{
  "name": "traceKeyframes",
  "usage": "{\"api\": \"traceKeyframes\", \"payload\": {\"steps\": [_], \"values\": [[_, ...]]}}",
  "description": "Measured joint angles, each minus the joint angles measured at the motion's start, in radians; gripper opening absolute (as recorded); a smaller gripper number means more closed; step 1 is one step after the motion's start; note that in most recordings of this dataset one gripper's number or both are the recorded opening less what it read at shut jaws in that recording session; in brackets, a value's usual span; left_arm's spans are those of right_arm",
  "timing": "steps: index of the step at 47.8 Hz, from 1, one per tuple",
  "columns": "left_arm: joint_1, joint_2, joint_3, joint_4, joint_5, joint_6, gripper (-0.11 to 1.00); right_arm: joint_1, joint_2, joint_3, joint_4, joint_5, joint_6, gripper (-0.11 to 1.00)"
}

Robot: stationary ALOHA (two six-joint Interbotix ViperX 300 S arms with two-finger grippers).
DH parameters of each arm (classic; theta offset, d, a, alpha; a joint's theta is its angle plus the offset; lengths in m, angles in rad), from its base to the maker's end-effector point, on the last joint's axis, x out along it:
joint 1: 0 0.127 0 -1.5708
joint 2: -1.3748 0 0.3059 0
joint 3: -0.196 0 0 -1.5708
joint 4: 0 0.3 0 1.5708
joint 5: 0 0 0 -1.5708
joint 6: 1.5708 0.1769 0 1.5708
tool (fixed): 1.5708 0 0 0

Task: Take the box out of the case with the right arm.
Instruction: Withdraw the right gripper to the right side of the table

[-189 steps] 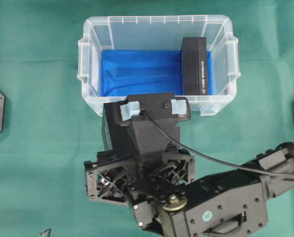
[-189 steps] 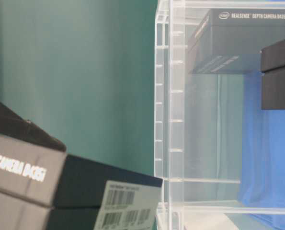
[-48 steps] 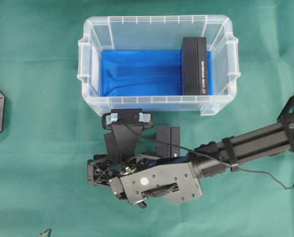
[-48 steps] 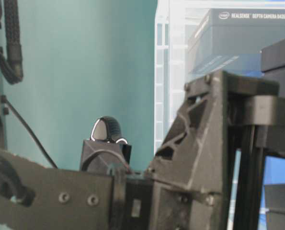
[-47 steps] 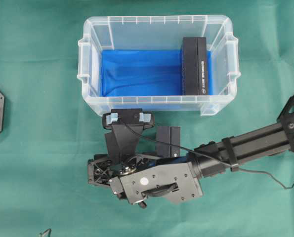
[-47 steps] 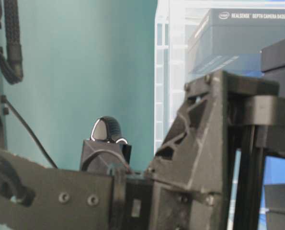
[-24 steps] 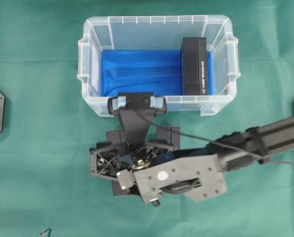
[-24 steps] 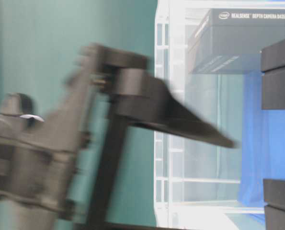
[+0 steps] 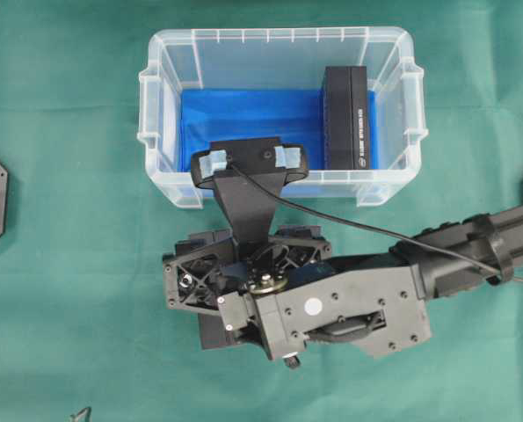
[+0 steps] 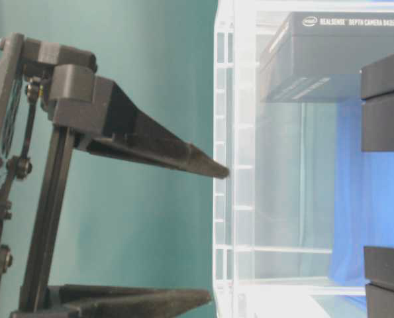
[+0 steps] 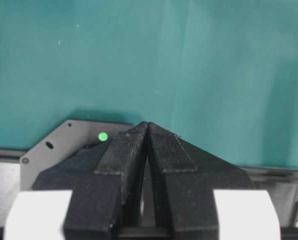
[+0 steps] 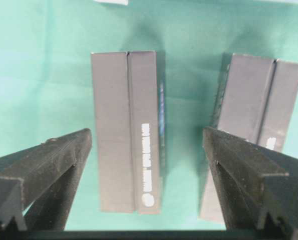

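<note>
Overhead exterior view is showing the right arm [image 9: 472,242] reaching in from the right edge across the green bench [image 9: 59,290], its wrist block hanging just in front of the case [image 9: 279,40]. Compared with a second ago, the arm's body is now sitting higher and larger in this view, and its taped camera bar is overlapping the near rim of the case instead of lying short of it.

One black box [image 9: 346,116] is standing on edge inside the case, against the right end of the blue sheet [image 9: 243,123]. Two more black boxes are lying out on the bench: the right wrist view is showing one box [image 12: 128,130] between the fingers and a second box [image 12: 254,120] just beside it, partly behind the right finger. Neither is being touched.

The right tool [image 12: 146,150] is standing wide open and is holding nothing. At table level its two fingers [image 10: 144,142] are now showing sharply, spread apart and pointing toward the clear wall of the case, where half a second ago they were a blur.

The left tool [image 11: 147,132] is appearing in its own wrist view with fingers pressed together, empty, above bare green cloth.
</note>
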Motion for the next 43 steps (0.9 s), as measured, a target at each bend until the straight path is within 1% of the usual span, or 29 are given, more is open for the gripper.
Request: {"api": "traceKeyframes", "payload": {"steps": [7,10,15,18,28,35,43], "values": [[0.000,-0.002,0.000,0.000,0.000,-0.008,0.00,0.005,-0.021,0.008,0.003,0.038,-0.043,0.91],[0.000,0.000,0.000,0.000,0.000,-0.011,0.00,0.011,-0.040,0.021,0.002,0.054,-0.046,0.90],[0.000,0.000,0.000,0.000,0.000,-0.017,0.00,0.025,-0.086,0.075,0.002,0.064,-0.046,0.90],[0.000,0.000,0.000,0.000,0.000,-0.020,0.00,0.035,-0.126,0.126,0.002,0.063,-0.040,0.90],[-0.002,0.000,-0.002,0.000,0.000,-0.018,0.00,0.075,-0.275,0.314,-0.002,0.054,0.014,0.90],[-0.002,-0.002,0.000,0.000,0.000,-0.018,0.00,0.106,-0.379,0.456,-0.003,0.029,0.066,0.90],[0.000,-0.002,0.000,0.000,0.002,-0.017,0.00,0.163,-0.522,0.650,-0.003,-0.018,0.152,0.90]]}}
